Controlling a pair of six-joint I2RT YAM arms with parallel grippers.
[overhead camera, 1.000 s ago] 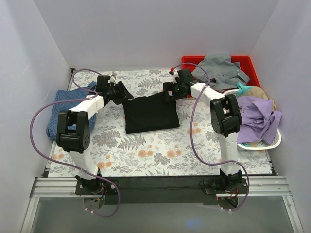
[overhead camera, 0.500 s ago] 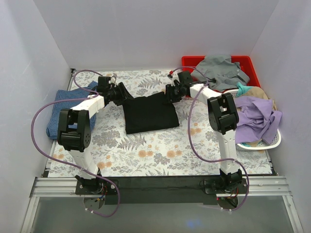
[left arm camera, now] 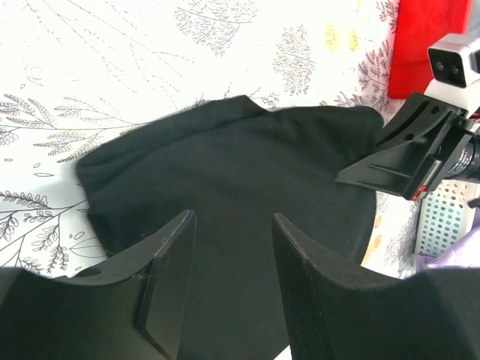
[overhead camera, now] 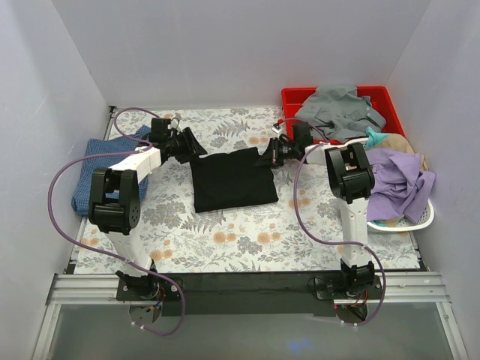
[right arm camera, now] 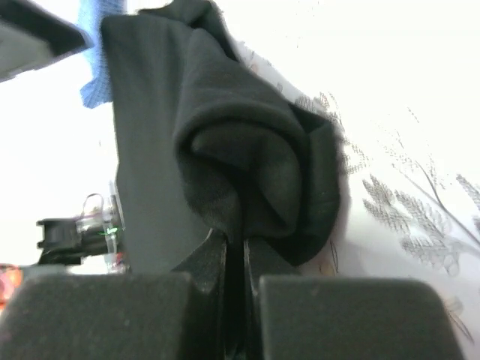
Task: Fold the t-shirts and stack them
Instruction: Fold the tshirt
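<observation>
I see black shirt folded flat at middle of bench. Blue shirt well apart, at left edge. Left fingers partly open, nothing between them, hovering over black shirt's far-left corner. Right fingers pinched tight on bunched fold at its far-right corner. Red bin and white basket with other clothes sit far right.

2 arms, left arm and right arm: white link shells, black joint housings. 1 purple cable looped per arm. Black bases at 6 o'clock. Left gripper: 2 matte black wedge fingers. Right wrist camera: white casing.
</observation>
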